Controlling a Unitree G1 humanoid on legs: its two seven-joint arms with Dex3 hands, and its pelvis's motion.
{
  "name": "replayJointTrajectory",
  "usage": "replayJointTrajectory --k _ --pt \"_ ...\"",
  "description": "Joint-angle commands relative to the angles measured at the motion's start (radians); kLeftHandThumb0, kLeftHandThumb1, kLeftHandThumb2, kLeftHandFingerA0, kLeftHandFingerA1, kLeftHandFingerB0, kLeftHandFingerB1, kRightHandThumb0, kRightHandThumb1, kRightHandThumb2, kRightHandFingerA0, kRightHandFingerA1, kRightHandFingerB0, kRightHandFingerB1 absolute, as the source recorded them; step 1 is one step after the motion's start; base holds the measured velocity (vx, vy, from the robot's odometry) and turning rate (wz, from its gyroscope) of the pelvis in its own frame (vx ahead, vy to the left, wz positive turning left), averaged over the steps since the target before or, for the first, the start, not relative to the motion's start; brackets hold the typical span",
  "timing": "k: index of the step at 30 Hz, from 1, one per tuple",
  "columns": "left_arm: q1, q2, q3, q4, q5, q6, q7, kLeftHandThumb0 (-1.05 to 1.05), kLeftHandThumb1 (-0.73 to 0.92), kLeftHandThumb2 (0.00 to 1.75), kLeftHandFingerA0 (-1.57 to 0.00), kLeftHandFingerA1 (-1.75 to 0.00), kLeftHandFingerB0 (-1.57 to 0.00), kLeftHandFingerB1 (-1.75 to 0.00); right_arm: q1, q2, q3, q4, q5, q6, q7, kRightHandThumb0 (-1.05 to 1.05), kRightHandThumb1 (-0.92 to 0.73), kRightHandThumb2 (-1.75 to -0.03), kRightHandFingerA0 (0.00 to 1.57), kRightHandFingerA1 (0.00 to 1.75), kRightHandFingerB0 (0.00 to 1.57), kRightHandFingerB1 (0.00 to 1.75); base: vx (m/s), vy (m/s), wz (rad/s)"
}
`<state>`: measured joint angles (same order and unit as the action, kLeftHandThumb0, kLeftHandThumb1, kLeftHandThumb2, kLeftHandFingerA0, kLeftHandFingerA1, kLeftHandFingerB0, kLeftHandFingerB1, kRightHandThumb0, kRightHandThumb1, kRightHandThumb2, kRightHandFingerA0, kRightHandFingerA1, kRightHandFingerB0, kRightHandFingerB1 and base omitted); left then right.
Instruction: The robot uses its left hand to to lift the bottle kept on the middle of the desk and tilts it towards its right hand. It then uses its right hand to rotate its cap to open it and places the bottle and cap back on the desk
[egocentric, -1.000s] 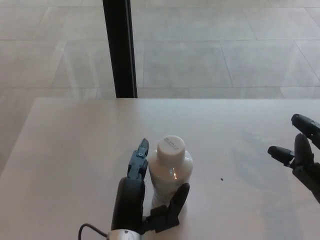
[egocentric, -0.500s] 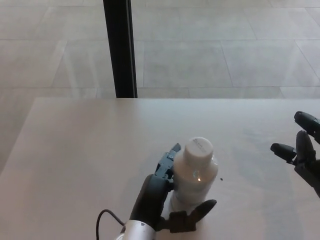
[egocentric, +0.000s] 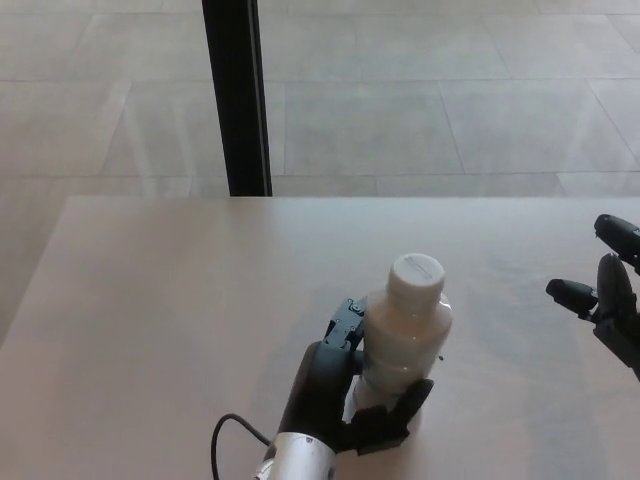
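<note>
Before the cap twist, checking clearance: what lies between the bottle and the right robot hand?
Only bare desk between bottle and right robot hand, head view.

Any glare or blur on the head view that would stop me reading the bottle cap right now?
Head view: soft, even light, with only faint shadows on the desk. The white bottle shows a small highlight on its side; its cap reads clearly against the desk. The left hand gripping the bottle is dark but sharp. The right hand is cut off by the picture's right edge.

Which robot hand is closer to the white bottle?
Left. The left hand is wrapped around the bottle; the right hand waits open, off to its right.
</note>
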<state>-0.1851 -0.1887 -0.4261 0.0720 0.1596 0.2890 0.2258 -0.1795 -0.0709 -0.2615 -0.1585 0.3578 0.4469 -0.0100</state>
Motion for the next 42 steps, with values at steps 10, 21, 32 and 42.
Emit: replayJointTrajectory --k 10,21,32,42 --pt "0.019 -0.265 -0.055 0.204 0.005 -0.156 0.298 0.25 0.87 1.28 -0.97 -1.75 -0.77 -1.74 -0.012 0.004 -0.031 -0.006 0.001 -0.028 -0.026 -0.55 -0.75 -0.63 0.67 0.76 0.42 0.34 0.0 0.0 0.0" --pt "0.011 -0.061 -0.114 0.092 0.043 -0.064 0.175 0.3 0.84 1.27 -1.09 -1.75 -0.85 -1.48 0.032 -0.022 0.001 -0.012 -0.038 -0.047 0.008 -0.49 -0.69 -0.61 0.77 0.82 0.43 0.35 0.0 0.0 0.0" --pt "0.03 0.047 -0.064 -0.044 0.09 0.051 0.109 0.2 0.87 1.09 -1.14 -1.74 -0.8 -1.4 0.069 -0.109 0.191 -0.148 -0.157 -0.119 0.085 -0.53 -0.46 -0.83 0.77 0.86 0.37 0.5 0.0 0.0 0.0" --pt "-0.057 0.205 0.023 -0.122 0.143 0.18 -0.001 0.33 0.82 1.08 -0.98 -1.69 -0.79 -1.38 0.127 -0.174 0.319 -0.288 -0.308 -0.219 0.086 -0.56 -0.56 -0.58 0.82 0.8 0.49 0.36 0.0 0.0 0.0"
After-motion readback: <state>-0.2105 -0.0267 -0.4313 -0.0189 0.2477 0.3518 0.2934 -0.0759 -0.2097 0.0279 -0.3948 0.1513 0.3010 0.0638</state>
